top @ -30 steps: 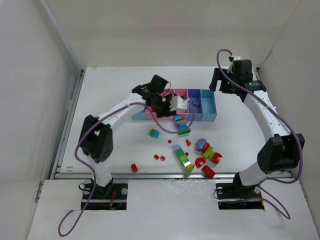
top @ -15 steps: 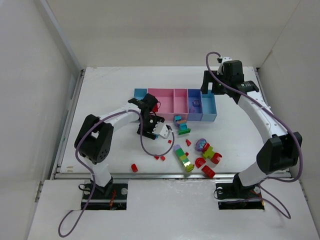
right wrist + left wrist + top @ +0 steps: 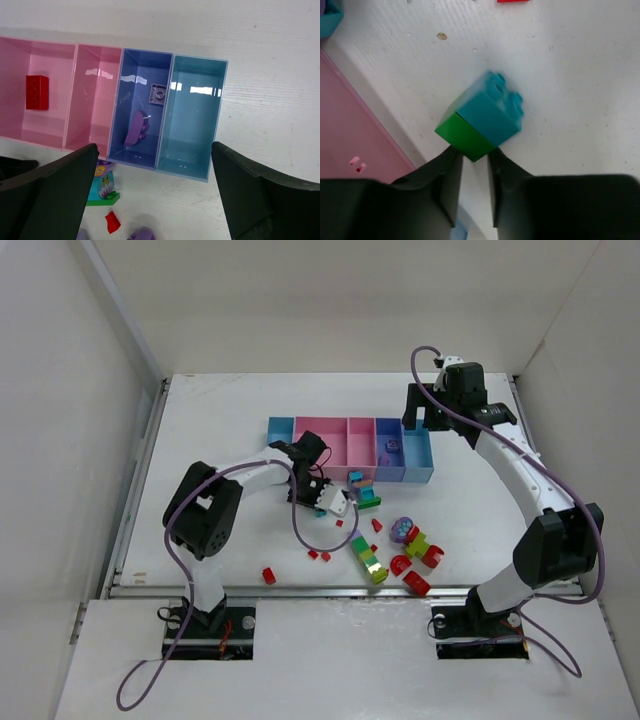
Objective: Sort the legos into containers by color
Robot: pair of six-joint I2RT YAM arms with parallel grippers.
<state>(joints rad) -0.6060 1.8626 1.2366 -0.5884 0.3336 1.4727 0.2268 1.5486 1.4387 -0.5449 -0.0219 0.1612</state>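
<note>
Few legos (image 3: 37,92) in bins (image 3: 192,125); most litter the desk (image 3: 220,430). Left fingers (image 3: 447,190) narrow at a brick (image 3: 480,120); right fingers (image 3: 55,195) wide, empty.

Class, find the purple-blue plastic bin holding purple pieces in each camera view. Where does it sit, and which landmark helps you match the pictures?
Top external: the purple-blue plastic bin is fourth from the left in the row, right of centre.
Left wrist: not in it.
Right wrist: it sits at centre, just left of the light blue end bin.
Shared landmark: the pink bins, visible in all three.
</note>
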